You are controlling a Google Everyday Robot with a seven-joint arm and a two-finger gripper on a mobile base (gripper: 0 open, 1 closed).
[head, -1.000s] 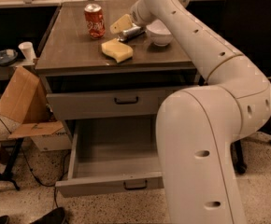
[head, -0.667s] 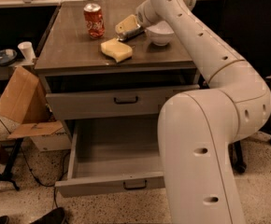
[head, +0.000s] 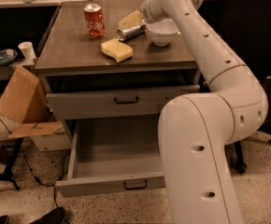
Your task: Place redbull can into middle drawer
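Observation:
The redbull can [head: 129, 32], slim and silvery, lies on its side on the cabinet top [head: 74, 45], between a yellow sponge and a white bowl [head: 161, 31]. My gripper [head: 143, 21] is at the end of the white arm that reaches over the top from the right. It sits just above the can's right end, next to the bowl. The middle drawer [head: 112, 185] is pulled out wide open below, and its grey inside is empty. The upper drawer front [head: 121, 101] is shut.
A red-orange soda can [head: 94, 20] stands upright at the back left of the top. A yellow sponge [head: 117, 49] lies near the front and my gripper's tan finger is behind the silver can. A cardboard box [head: 21, 104] leans at the cabinet's left. My arm's large body [head: 201, 153] stands right of the open drawer.
My arm's end has shifted a little to the right and back over the top. The silver can now shows more clearly beneath it. The drawer has stayed open.

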